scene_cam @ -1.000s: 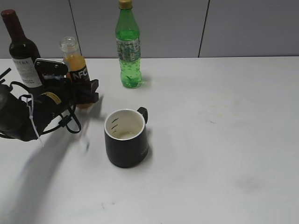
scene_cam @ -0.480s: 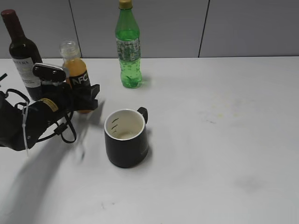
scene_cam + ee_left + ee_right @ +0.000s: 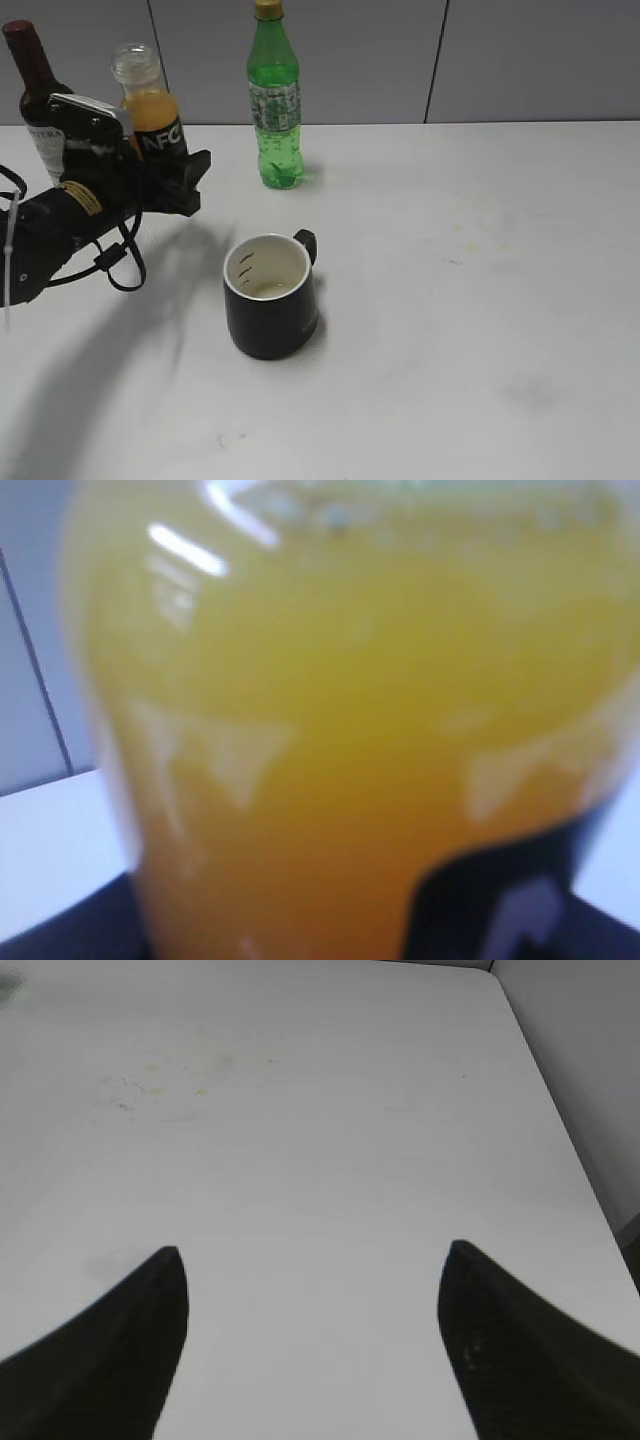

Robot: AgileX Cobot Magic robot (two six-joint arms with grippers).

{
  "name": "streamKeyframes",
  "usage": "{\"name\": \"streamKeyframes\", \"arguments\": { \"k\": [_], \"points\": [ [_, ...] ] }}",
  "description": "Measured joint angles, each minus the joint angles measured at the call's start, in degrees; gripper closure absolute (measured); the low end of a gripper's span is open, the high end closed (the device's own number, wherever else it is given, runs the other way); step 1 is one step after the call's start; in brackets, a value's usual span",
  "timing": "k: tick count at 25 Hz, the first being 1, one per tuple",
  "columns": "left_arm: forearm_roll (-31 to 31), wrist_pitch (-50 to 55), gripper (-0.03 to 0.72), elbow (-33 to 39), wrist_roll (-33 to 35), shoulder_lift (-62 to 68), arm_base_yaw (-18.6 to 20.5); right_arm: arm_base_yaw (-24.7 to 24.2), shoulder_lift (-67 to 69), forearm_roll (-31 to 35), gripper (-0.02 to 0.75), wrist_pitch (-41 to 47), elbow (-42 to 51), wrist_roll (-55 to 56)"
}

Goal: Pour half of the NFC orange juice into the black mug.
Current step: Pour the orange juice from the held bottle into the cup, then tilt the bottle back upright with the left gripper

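Note:
The NFC orange juice [image 3: 150, 118] is a small clear bottle with a black label and an uncapped neck, held upright above the table at the left. My left gripper [image 3: 172, 182] is shut on its lower body. In the left wrist view the NFC orange juice [image 3: 340, 740] fills the frame, blurred and orange. The black mug [image 3: 270, 296] stands on the table to the right of and nearer than the bottle, its white inside facing up and its handle at the back right. My right gripper [image 3: 312, 1260] stands open over bare table, with nothing between its fingers.
A dark wine bottle [image 3: 38, 100] stands behind my left arm at the far left. A green soda bottle [image 3: 274, 100] stands at the back, near the wall. The white table [image 3: 480, 300] stretches to the right, and its edge [image 3: 560, 1110] meets a grey wall.
My left gripper has lifted the juice bottle off the table, straight up and slightly to the left. The mug and the right gripper have not moved.

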Motion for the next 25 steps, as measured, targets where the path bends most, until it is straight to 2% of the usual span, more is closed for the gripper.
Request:
{"name": "streamKeyframes", "arguments": {
  "k": [4, 10, 15, 25],
  "points": [
    [6.0, 2.6, 0.215, 0.7, 3.2, -0.5, 0.0, 0.0, 0.0, 0.0, 0.146, 0.0, 0.0, 0.0],
    [8.6, 3.7, 0.215, 0.8, 11.3, -0.5, 0.0, 0.0, 0.0, 0.0, 0.146, 0.0, 0.0, 0.0],
    [12.9, 3.7, 0.215, 0.9, 13.8, -0.5, 0.0, 0.0, 0.0, 0.0, 0.146, 0.0, 0.0, 0.0],
    [13.6, 3.5, 0.215, 0.9, 29.6, -0.5, 0.0, 0.0, 0.0, 0.0, 0.146, 0.0, 0.0, 0.0]
  ]
}}
